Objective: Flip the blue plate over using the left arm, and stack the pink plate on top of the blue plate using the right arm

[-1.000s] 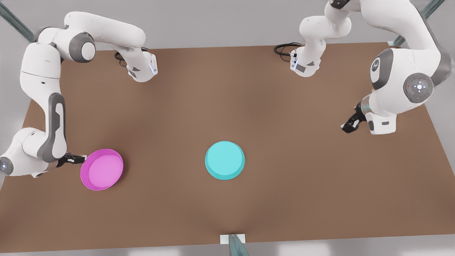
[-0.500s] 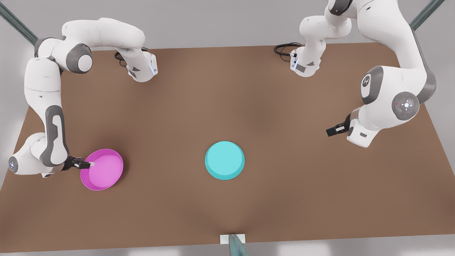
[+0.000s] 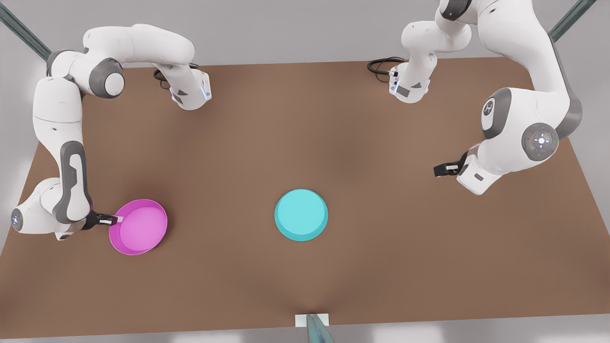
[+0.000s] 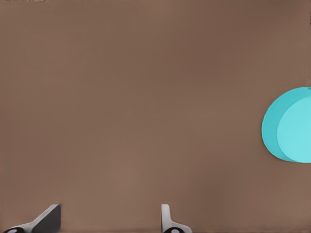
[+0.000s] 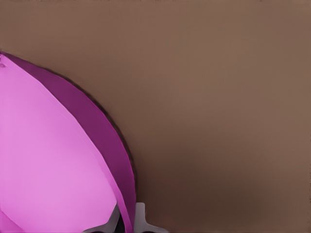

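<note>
Glossy white arms (image 3: 62,119) — grey joint bands; black cables (image 3: 381,64) at the bases.

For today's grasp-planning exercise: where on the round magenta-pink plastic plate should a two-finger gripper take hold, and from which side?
Grip the round magenta-pink plastic plate at its raised rim, one finger inside and one outside, since the dish is too wide to span. Come from the front view's left, where the right gripper already straddles the rim. The left gripper waits open, apart from the cyan dish.
</note>
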Robot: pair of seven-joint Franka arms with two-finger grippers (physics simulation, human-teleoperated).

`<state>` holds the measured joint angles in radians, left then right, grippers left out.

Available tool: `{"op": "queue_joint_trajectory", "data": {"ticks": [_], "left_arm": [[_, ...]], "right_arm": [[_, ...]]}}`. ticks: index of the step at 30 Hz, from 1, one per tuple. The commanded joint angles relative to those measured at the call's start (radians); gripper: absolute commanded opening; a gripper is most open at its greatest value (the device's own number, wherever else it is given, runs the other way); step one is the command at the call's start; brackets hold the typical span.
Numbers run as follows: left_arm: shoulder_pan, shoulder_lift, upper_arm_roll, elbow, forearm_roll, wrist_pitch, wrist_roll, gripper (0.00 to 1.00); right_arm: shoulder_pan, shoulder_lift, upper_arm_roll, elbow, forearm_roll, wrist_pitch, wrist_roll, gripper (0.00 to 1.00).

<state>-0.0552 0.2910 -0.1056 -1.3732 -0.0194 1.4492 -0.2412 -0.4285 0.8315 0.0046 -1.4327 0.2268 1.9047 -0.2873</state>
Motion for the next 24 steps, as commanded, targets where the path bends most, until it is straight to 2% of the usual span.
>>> {"op": "queue_joint_trajectory", "data": {"ticks": [1, 4, 7, 11, 16, 24], "left_arm": [[0.000, -0.001, 0.000, -0.001, 0.001, 0.000, 0.145, 1.00], [0.000, -0.015, 0.000, -0.029, 0.001, 0.013, 0.145, 1.00], [0.002, -0.013, 0.001, -0.027, 0.038, -0.013, 0.143, 1.00], [0.002, -0.013, 0.006, -0.027, 0.038, -0.013, 0.145, 1.00], [0.002, -0.007, 0.001, -0.015, 0.036, 0.013, 0.129, 1.00], [0.003, 0.014, 0.007, -0.013, 0.024, 0.080, 0.126, 1.00]], "right_arm": [[0.007, -0.006, 0.002, 0.008, -0.004, -0.052, -0.105, 0.21], [0.048, -0.055, 0.037, 0.031, 0.000, -0.210, -0.102, 0.21], [0.160, -0.097, 0.038, 0.028, 0.043, -0.239, -0.069, 0.21], [0.353, -0.124, 0.041, 0.031, 0.146, -0.236, 0.194, 0.21], [0.543, -0.098, 0.040, 0.072, 0.278, -0.184, 0.514, 0.21], [0.758, -0.017, 0.040, 0.156, 0.279, -0.009, 0.818, 0.21]]}}
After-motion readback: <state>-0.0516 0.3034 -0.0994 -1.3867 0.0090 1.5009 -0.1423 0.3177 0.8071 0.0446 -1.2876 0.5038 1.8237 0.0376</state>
